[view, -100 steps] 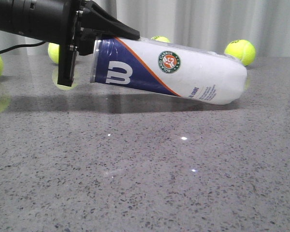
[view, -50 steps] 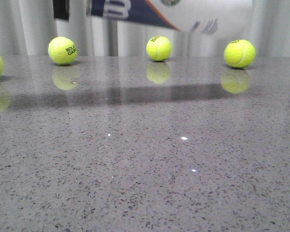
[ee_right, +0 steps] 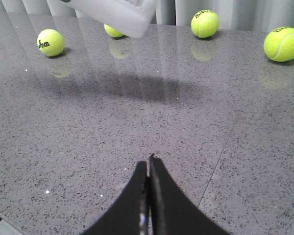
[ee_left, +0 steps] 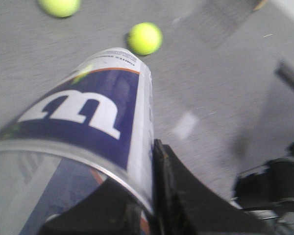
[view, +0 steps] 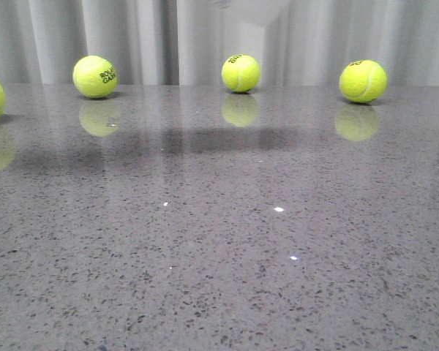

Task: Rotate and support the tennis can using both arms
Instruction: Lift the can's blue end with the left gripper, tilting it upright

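Tennis can (ee_left: 88,122) held aloft by the left gripper (ee_left: 152,196) at its clear rim end, contents unclear, only its blurred white tip at front view's top edge, right gripper (ee_right: 148,196) pressed closed, empty, balls (view: 241,72) on the table (view: 219,241).

left claw (ee_left: 137,205) clamped, right claw (ee_right: 148,164) fingers pressed together

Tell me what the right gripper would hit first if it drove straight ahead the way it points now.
Probably the bare tabletop: the shut right gripper points forward and down over open stone. The tennis can hangs above that line, and the tennis ball lies further on, though depth is unclear.
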